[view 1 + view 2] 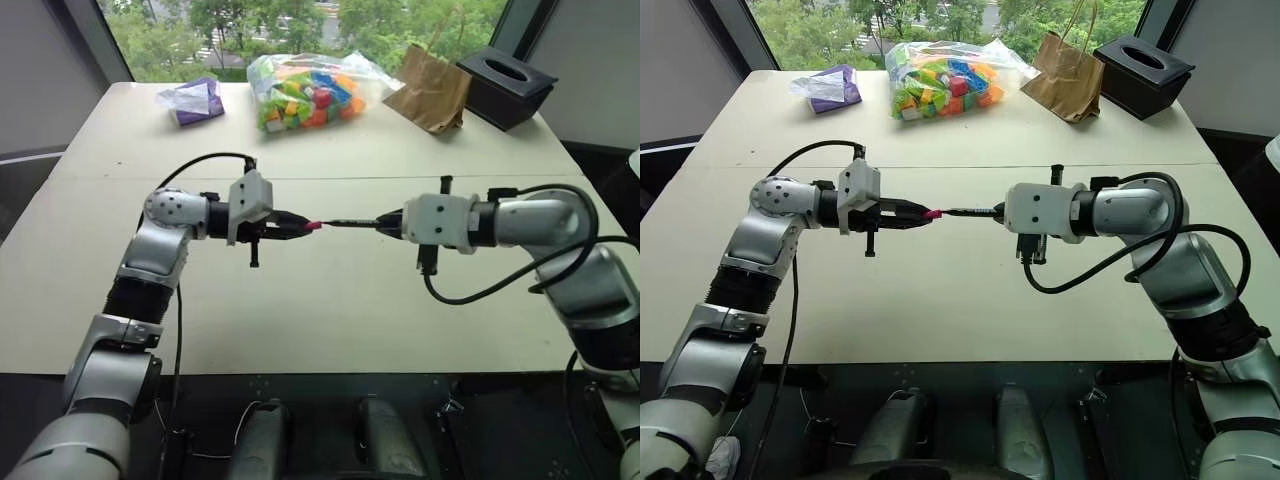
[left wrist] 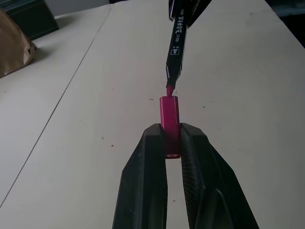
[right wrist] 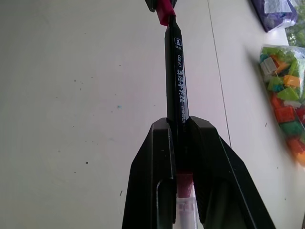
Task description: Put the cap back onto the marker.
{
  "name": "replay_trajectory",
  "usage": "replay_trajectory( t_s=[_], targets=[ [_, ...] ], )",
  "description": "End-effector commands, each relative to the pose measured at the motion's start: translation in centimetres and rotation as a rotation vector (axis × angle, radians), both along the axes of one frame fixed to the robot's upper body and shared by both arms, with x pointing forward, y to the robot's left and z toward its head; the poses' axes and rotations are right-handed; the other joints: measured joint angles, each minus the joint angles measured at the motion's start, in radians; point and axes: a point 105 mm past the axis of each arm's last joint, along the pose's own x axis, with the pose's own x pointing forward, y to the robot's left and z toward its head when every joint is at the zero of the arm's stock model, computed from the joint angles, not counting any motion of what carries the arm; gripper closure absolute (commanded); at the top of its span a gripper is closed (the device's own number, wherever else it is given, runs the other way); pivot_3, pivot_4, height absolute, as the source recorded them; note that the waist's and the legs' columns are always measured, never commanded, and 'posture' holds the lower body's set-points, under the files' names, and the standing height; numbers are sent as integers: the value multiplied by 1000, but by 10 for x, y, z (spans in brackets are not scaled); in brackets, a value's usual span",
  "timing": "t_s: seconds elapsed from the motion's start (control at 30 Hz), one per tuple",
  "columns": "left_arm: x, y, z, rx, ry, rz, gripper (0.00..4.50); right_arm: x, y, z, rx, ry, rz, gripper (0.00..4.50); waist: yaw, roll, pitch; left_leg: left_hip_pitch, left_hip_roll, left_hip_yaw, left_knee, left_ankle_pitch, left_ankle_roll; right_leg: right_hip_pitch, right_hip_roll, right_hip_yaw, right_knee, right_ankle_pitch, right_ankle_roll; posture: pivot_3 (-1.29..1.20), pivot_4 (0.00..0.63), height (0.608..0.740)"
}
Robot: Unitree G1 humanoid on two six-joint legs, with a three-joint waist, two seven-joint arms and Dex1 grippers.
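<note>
Left gripper (image 1: 300, 228) clamping cap (image 2: 169, 119), right gripper (image 1: 385, 223) clamping marker (image 3: 176, 71), blocks bag (image 1: 305, 88) well behind

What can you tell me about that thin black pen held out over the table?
The marker is a slim black barrel of what looks like plastic, printed with white lettering, narrowing to a pinkish-red tip. It lies roughly level above the table, touching nothing below. The right end effector is shut on its rear end, where a red section shows between the fingers. Its tip points at the open mouth of the red cap, pinched in the left end effector, and sits right at that opening, not yet pushed fully in.
</note>
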Motion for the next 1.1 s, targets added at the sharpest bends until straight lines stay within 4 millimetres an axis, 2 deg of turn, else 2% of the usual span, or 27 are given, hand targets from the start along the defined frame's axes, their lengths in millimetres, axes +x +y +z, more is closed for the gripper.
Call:
replay_trajectory(
  t_s=[0.03,0.47,1.1],
  targets=[
    [-2,-1,16,-15,-58,-15,4500,-2,-1,9,-16,-39,12,4462,0,0,0,0,0,0,0,0,0,0,0,0,0,0,0,0,150,740],
    [-3,-7,17,-28,-57,-27,4500,-3,5,9,-1,-34,29,4462,0,0,0,0,0,0,0,0,0,0,0,0,0,0,0,0,150,740],
    [-9,-15,3,12,-19,-81,4500,-8,22,12,6,-63,88,4462,-1,0,0,0,0,0,0,0,0,0,0,0,0,0,0,0,150,740]
  ],
)
